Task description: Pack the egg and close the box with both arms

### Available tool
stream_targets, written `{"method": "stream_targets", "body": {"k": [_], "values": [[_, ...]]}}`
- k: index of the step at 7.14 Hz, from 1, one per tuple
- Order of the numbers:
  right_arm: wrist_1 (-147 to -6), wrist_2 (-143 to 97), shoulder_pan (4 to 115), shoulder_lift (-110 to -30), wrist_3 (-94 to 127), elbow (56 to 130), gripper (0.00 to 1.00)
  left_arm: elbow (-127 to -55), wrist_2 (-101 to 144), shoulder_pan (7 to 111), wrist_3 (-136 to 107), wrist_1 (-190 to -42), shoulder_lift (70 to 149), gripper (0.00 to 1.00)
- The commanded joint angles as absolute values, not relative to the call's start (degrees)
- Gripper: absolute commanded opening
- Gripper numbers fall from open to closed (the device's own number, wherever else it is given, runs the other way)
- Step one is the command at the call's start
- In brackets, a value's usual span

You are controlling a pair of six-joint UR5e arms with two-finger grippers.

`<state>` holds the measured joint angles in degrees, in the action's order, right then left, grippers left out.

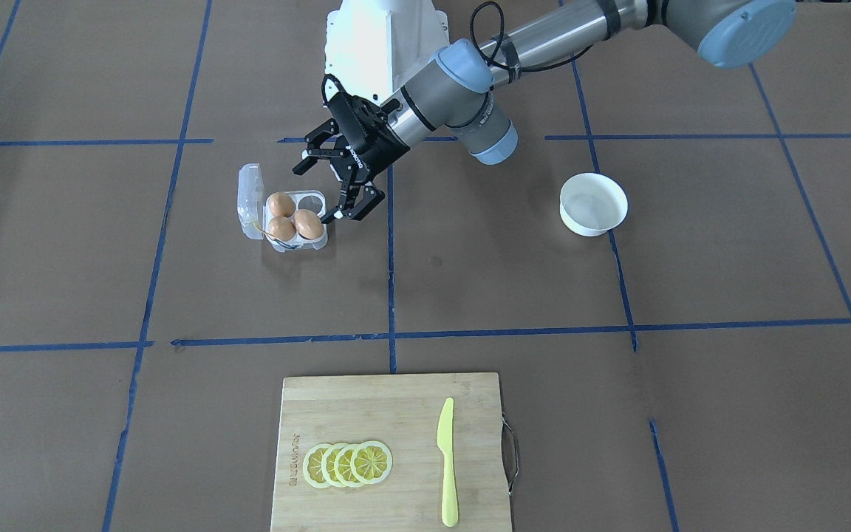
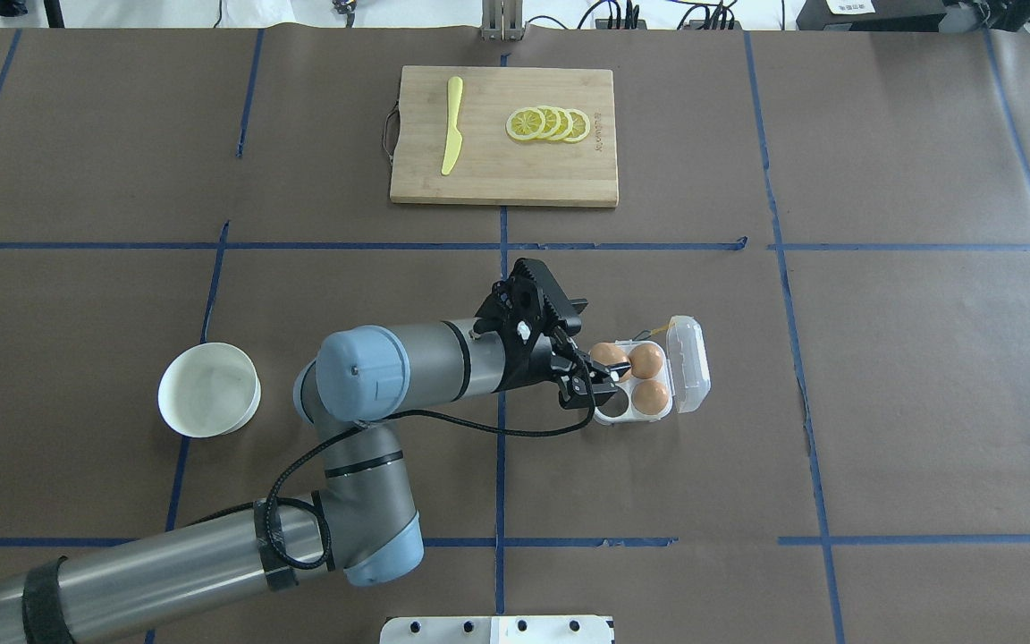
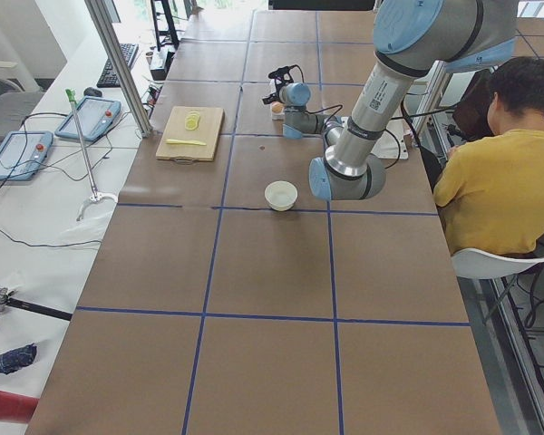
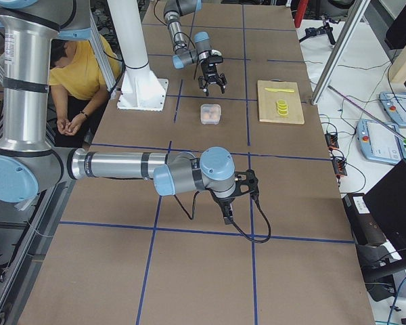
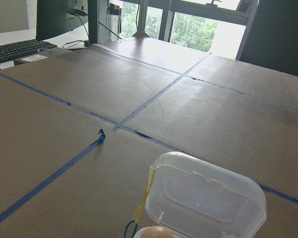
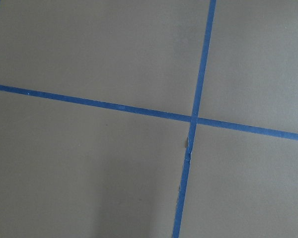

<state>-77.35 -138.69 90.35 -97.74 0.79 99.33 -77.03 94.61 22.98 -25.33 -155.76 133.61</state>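
While its fingers stand spread wide and pinch nothing, the left gripper [image 1: 333,191] hangs just beside the box [image 1: 313,199], left of centre in the front-facing view. The box sits on the table [image 1: 470,281] with its lid [image 1: 251,193] standing open on its left side, away from the gripper. Three eggs [image 1: 308,224] fill three of its four cups. The upper-right cup is empty, and no loose egg shows anywhere. The right gripper [image 4: 228,203] hovers over bare table in the lower middle of the right-side view, well apart from the box. It is spread wide.

An egg is light, smooth and brittle, so it wants a gentle hold across its narrow middle. The box looks thin, light and springy, and it would likely slide under a push. One gripper should probably steady the base while the other presses the lid down at its free edge.

Further out stand one white bowl [image 1: 593,205] at the right and one cutting board [image 1: 396,399] at the bottom. The board carries four lemon slices [image 1: 348,464] and one yellow knife [image 1: 446,462].
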Motion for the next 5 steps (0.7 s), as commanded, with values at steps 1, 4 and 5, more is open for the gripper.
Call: {"method": "stream_targets", "body": {"k": [1, 4, 5], "values": [[-77.43, -138.69, 90.35, -97.73, 0.79, 99.32, 1.0, -89.58, 101.84, 29.33, -25.49, -133.79, 128.87, 1.0], [-77.34, -138.6, 90.35, -97.65, 0.7, 98.7, 1.0, -101.75, 109.32, 42.49, -23.3, -107.93, 121.57, 1.0], [-77.34, -138.6, 90.35, -97.56, 0.79, 98.61, 1.0, -103.78, 109.6, 47.85, -23.29, -102.45, 120.33, 1.0]]}}
